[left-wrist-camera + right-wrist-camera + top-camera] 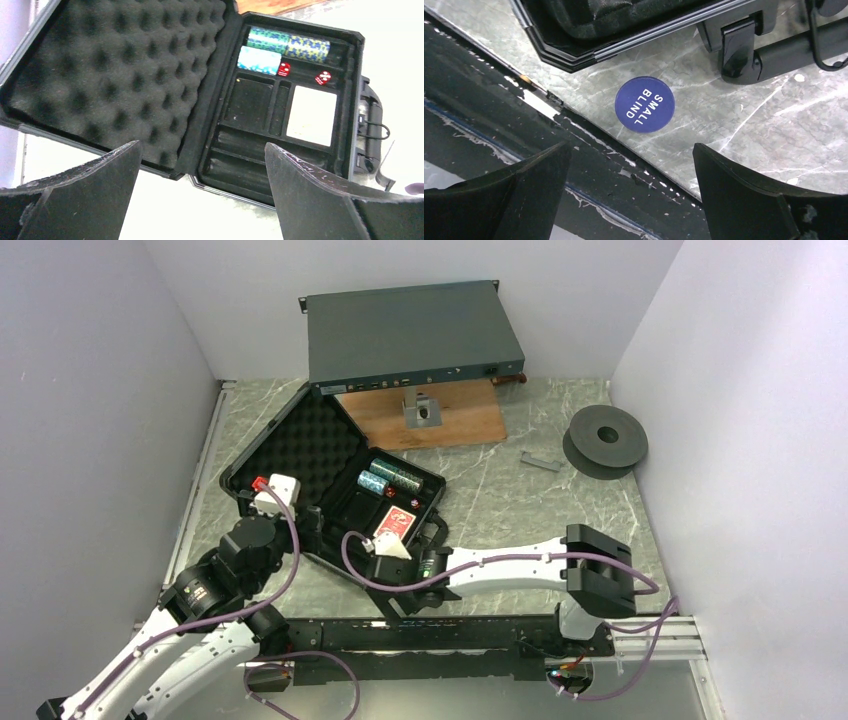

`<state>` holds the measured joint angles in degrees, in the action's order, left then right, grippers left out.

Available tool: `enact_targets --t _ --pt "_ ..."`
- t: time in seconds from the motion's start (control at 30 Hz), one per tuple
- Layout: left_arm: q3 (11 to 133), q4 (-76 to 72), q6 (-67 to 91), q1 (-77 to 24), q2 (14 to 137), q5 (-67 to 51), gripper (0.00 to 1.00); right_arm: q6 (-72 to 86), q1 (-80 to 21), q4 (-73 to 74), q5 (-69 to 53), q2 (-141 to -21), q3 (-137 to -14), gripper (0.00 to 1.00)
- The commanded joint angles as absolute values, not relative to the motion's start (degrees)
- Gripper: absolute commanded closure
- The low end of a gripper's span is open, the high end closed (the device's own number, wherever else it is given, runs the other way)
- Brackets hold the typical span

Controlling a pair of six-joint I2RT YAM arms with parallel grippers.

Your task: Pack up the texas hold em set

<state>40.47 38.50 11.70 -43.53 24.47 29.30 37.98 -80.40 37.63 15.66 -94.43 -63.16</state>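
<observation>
The black briefcase (300, 455) lies open, its egg-crate foam lid (115, 65) folded back to the left. In its tray sit teal-and-white chip stacks (282, 47), two tiny red dice (284, 69) and a card deck (397, 522) that shows a red back from above. My left gripper (202, 146) hovers open over the case's near edge, holding nothing. A blue disc (644, 104) marked SMALL BLIND lies on the table just outside the case's corner, near the handle (774, 45). My right gripper (631, 147) hangs open above the disc, apart from it.
A large grey rack box (410, 335) stands at the back on a wooden board (430, 420). A dark grey spool (605, 440) and a small grey piece (540, 462) lie at the right. A black rail (499, 125) runs along the table's near edge below the disc.
</observation>
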Motion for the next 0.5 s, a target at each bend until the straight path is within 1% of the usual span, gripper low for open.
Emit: enact_targets --t 0.0,0.27,0.33,0.47 --pt "42.19 40.22 14.05 -43.25 23.85 37.91 0.01 39.33 -80.51 36.78 14.72 -96.11 -65.31 0.07" --pt "45.14 49.74 25.33 -42.87 22.70 52.74 0.01 38.07 -80.22 36.26 12.67 -99.55 -66.29 0.12" --pt "44.76 49.76 25.95 -42.84 20.73 54.30 0.01 37.97 -79.72 35.94 12.00 -100.30 -66.50 0.14" --pt "42.83 45.96 22.83 -42.73 17.00 53.34 0.01 38.51 -76.80 34.83 9.91 -100.76 -66.01 0.19"
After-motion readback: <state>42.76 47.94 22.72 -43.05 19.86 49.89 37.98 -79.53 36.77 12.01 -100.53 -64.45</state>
